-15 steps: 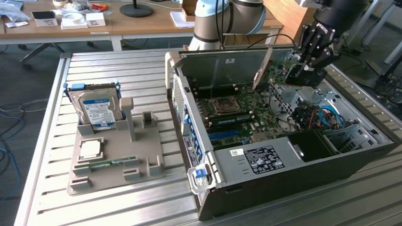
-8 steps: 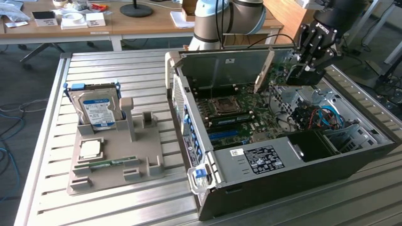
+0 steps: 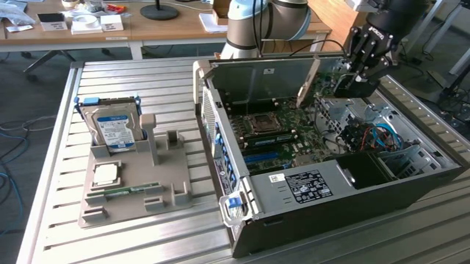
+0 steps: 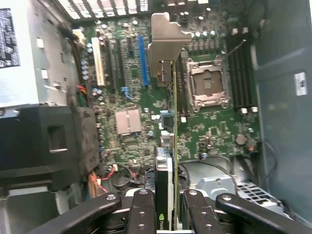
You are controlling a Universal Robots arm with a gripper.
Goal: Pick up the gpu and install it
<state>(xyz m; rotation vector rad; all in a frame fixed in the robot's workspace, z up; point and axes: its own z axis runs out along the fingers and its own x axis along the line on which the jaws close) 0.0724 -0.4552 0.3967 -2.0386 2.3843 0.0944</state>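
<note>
The gpu (image 4: 164,170) is pinched edge-on by the gripper (image 4: 168,207). A thin dark card is noted, with its pale bracket (image 4: 168,39) at the end farthest from the gripper, above the motherboard (image 4: 131,97).

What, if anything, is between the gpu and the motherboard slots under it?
Nothing visible. The tool holds the gpu edge-on above the motherboard inside the open case. The board beneath the card lies bare, and the loose wires sit off to one side.

Above motherboard (image 4: 129,97), gpu (image 4: 165,168) (in tool (image 4: 168,214))
</note>
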